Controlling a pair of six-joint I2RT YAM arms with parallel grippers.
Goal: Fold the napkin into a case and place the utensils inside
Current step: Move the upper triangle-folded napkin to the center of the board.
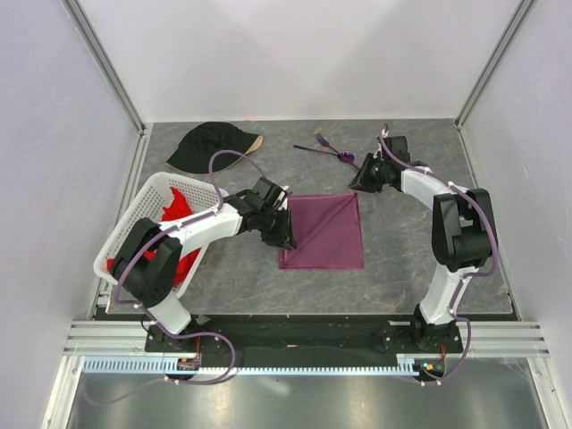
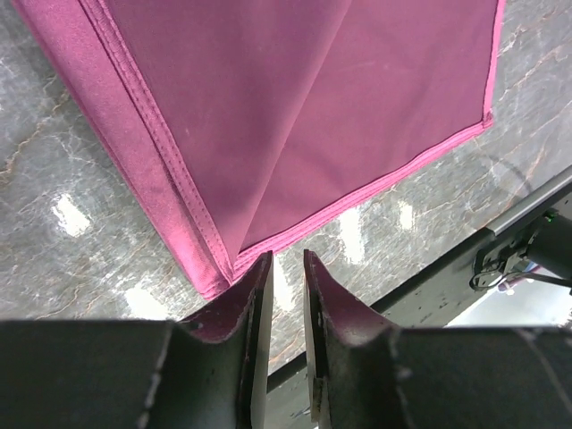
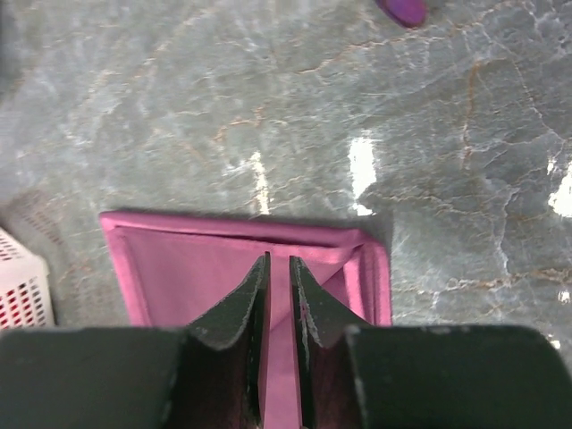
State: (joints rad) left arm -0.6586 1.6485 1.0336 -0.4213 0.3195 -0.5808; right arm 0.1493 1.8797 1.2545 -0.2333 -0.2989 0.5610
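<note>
There are two utensils; the napkin runs off the left wrist view's top edge; the left arm hides part of the red cloth.

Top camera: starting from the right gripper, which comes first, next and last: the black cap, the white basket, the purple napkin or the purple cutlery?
1. The napkin: its far right corner lies at the right gripper.
2. The cutlery: just behind the gripper, toward the back.
3. The cap: back left.
4. The basket: at the left edge.
</note>
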